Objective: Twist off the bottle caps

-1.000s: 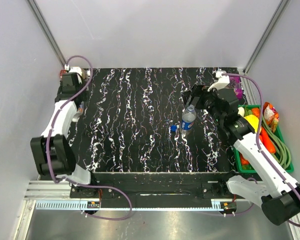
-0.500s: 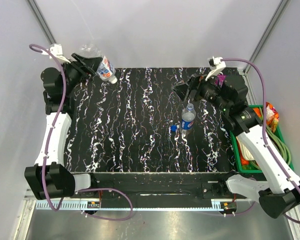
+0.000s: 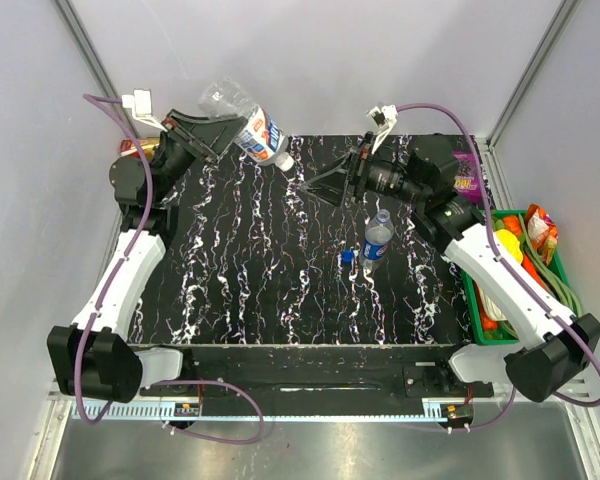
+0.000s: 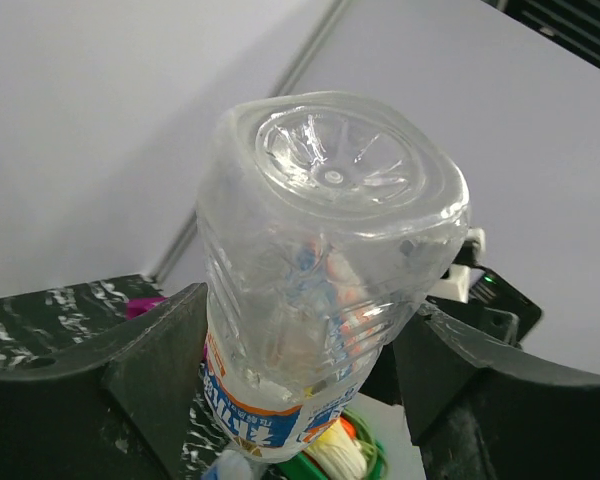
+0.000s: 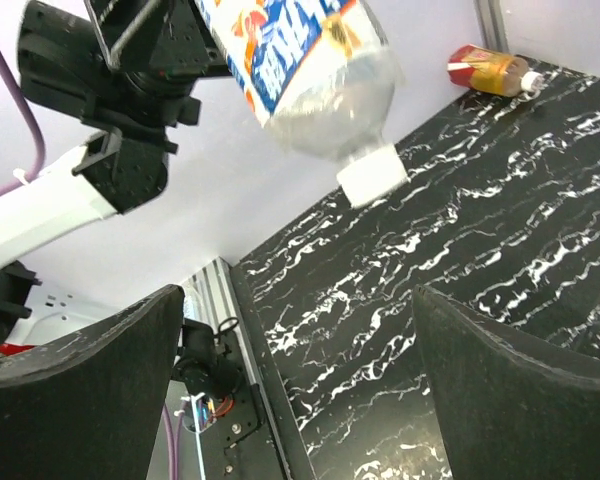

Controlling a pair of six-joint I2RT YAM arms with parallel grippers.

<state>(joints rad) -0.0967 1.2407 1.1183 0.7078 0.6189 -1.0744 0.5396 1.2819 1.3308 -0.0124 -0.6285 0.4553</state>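
My left gripper [image 3: 218, 128] is shut on the clear bottle with the white, blue and red label [image 3: 252, 127] and holds it tilted in the air over the table's back left. Its white cap [image 3: 283, 162] points down and right. In the left wrist view the bottle's base [image 4: 330, 180] faces the camera between my fingers [image 4: 150, 370]. My right gripper [image 3: 322, 181] is open and empty, just right of that cap. The right wrist view shows the cap [image 5: 372, 178] above and beyond the open jaws. The Pepsi bottle [image 3: 376, 240] stands uncapped mid-table, and the dark blue cap [image 3: 347, 256] lies beside it.
A red-and-gold bottle lies at the table's back left corner, by the left arm [image 3: 140, 147]. A green basket [image 3: 568, 300] of toy food stands at the right edge. A purple packet [image 3: 467, 182] lies at the back right.
My left gripper has carried the labelled bottle up and right, toward the middle. My right gripper has swung left, away from the Pepsi bottle and toward the held bottle's cap.
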